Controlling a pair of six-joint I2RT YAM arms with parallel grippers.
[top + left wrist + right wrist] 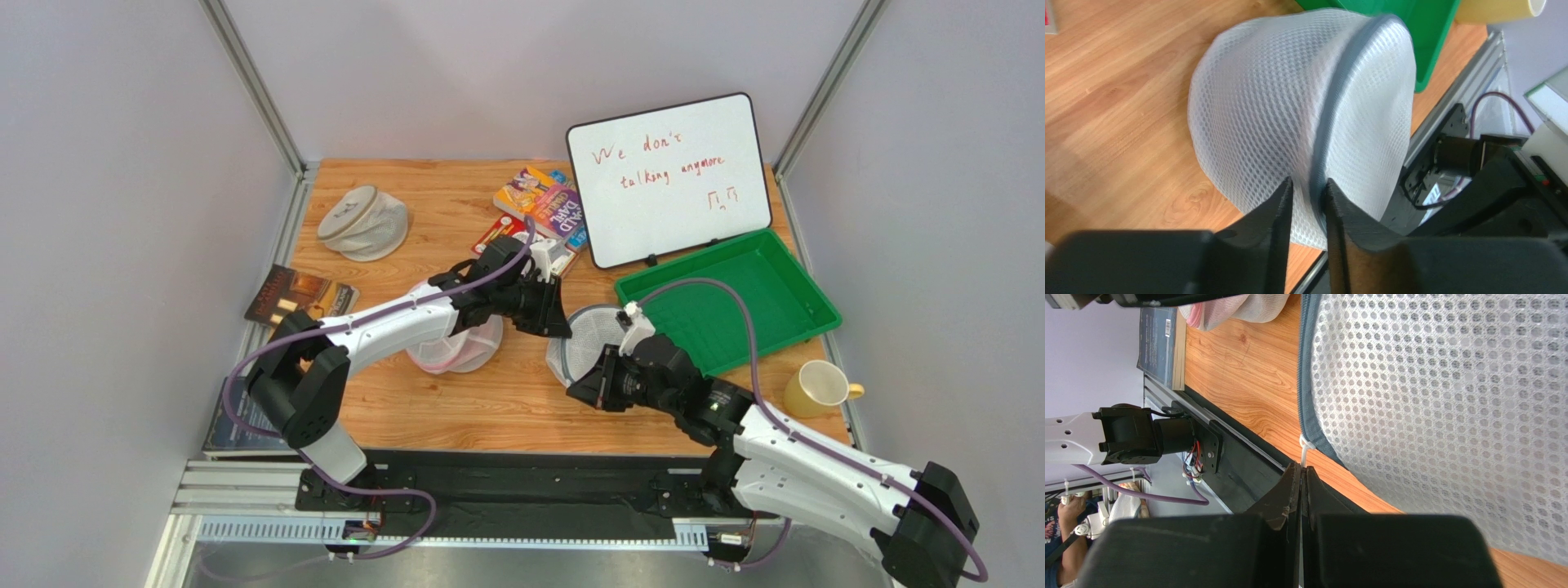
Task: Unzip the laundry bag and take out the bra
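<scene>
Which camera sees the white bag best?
The left wrist view: nearly the whole bag shows, zipper rim included. The right wrist view shows only close-up mesh and some rim; the top view shows it small and partly hidden.

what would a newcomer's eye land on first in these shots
Both arms meet at the white mesh laundry bag at mid-table: the left gripper straddles its grey-blue zipper rim, and the right gripper is pinched shut on a small white tab at that rim. A whiteboard with red handwriting sits back right, by a bright green tray.
</scene>
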